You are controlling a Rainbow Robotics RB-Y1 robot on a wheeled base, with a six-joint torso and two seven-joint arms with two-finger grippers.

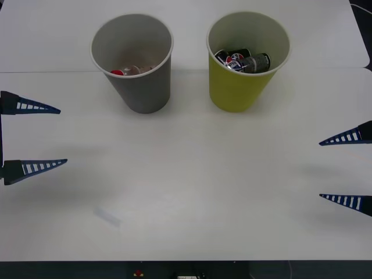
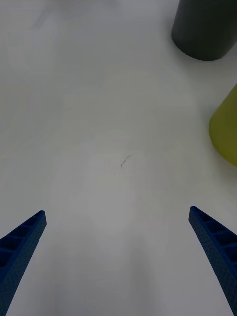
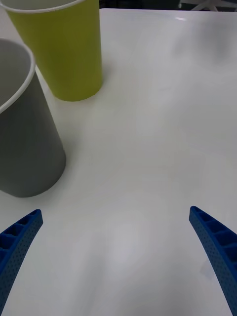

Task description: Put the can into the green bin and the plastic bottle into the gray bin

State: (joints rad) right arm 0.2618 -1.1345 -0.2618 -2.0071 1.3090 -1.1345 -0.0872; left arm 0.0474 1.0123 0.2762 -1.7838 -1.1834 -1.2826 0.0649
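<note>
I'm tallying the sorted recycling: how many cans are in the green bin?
2 that I can make out, both dark cans lying inside the green bin: one toward its left side, one toward its right. More may be hidden beneath them.

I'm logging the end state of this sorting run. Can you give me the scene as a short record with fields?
gray bin: upright, holds the plastic bottle
green bin: upright, right of the gray bin, holds dark cans
left gripper: open, over the table's left side
right gripper: open, over the table's right side
table: white
</note>
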